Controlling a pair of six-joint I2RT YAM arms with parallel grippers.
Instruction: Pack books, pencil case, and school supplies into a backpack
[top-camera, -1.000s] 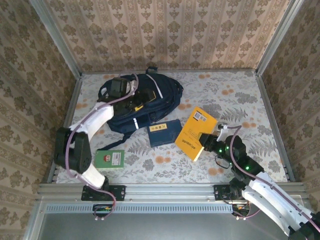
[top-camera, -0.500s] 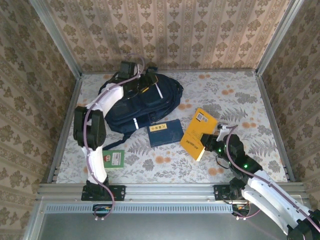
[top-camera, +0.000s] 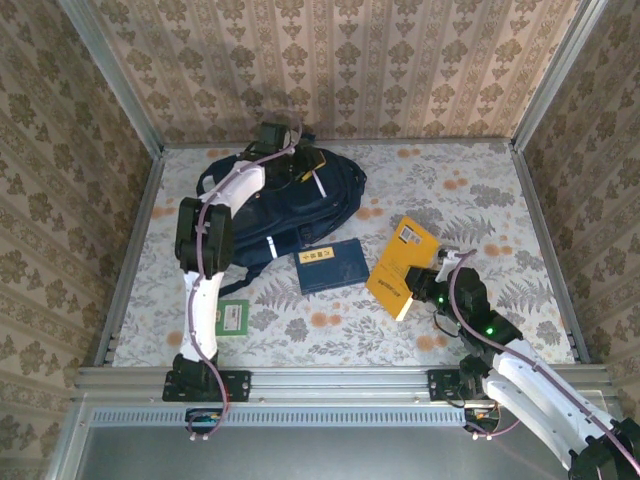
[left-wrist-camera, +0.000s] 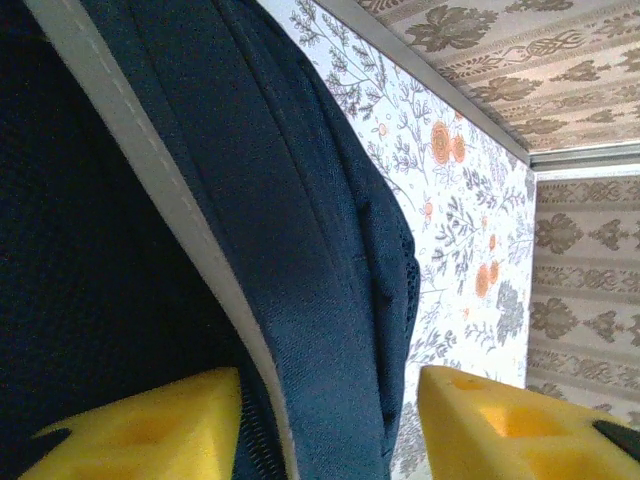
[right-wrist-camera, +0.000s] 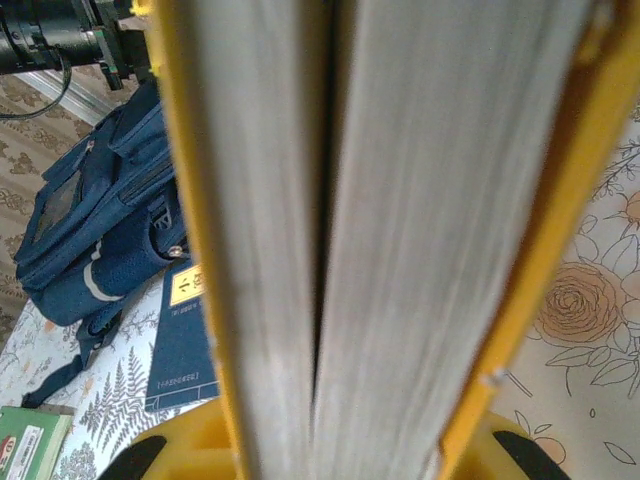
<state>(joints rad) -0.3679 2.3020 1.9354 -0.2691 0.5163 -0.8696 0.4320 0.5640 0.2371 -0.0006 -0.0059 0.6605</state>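
Note:
The dark navy backpack (top-camera: 270, 210) lies at the table's back left. My left gripper (top-camera: 310, 166) is at its upper right rim. In the left wrist view the yellow fingers (left-wrist-camera: 150, 425) straddle a fold of backpack (left-wrist-camera: 300, 200) fabric, and the left gripper (left-wrist-camera: 330, 400) is open, with a gap at the right finger. My right gripper (top-camera: 425, 287) is shut on the orange-yellow book (top-camera: 403, 262), tilted up off the table. Its page edges (right-wrist-camera: 380, 200) run between the right gripper's (right-wrist-camera: 330, 440) fingers. A navy book (top-camera: 330, 265) lies flat in the middle. A small green-and-white book (top-camera: 232, 317) lies at the front left.
The floral tablecloth (top-camera: 470, 190) is boxed in by patterned walls and metal rails (top-camera: 330, 378) along the near edge. The right wrist view also takes in the backpack (right-wrist-camera: 100, 220), the navy book (right-wrist-camera: 180, 340) and the green book (right-wrist-camera: 25, 440).
My left arm has swung right across the backpack to its upper right rim, its jaws narrowing. My right gripper has tipped the orange-yellow book more upright.

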